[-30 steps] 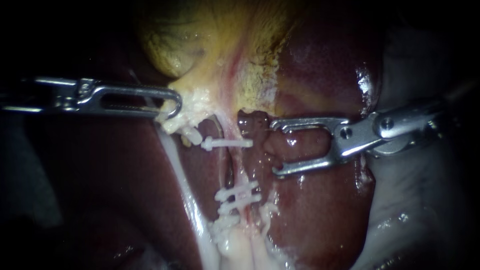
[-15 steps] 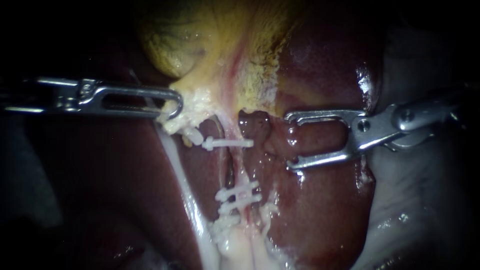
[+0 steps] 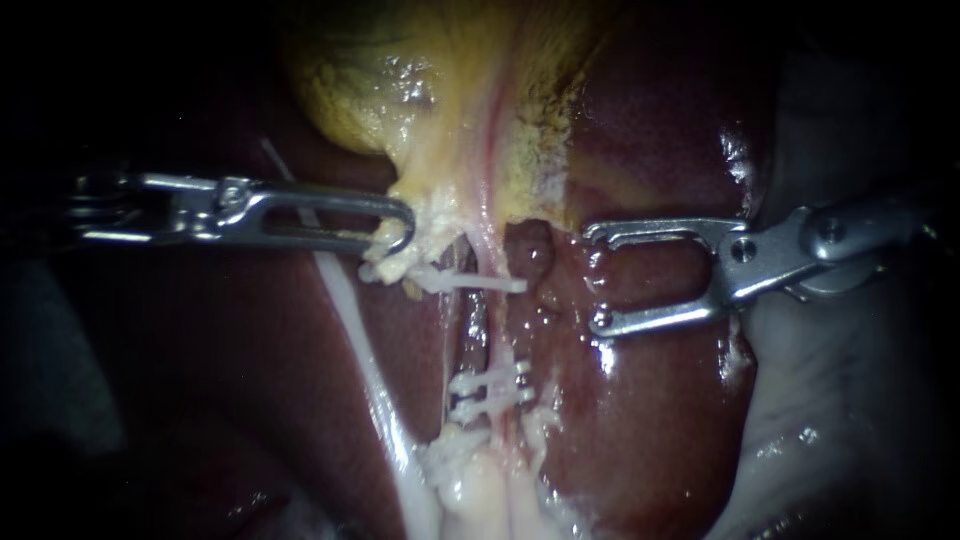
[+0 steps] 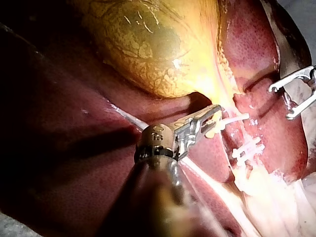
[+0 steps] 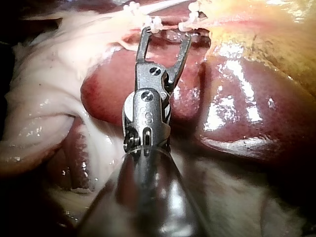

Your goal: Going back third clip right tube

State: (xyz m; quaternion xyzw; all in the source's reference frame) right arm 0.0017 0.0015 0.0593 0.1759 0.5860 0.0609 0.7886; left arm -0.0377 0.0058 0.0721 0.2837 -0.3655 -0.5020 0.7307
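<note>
The uppermost clip crosses the right tube just below the gallbladder. The clip looks small and stiff, the tube thin, soft and slippery, likely to tear if tugged, so any hold belongs on tissue. At the gallbladder's neck the left instrument clamps pale tissue. Farther out, the right instrument hangs with its jaws apart and empty.

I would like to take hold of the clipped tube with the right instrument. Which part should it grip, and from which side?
Probably the bare stretch of the tube between the upper clip and the two lower clips. This stretch runs upright in the endoscope view, so the right instrument, open beside it, could close across it from the view's right.
</note>
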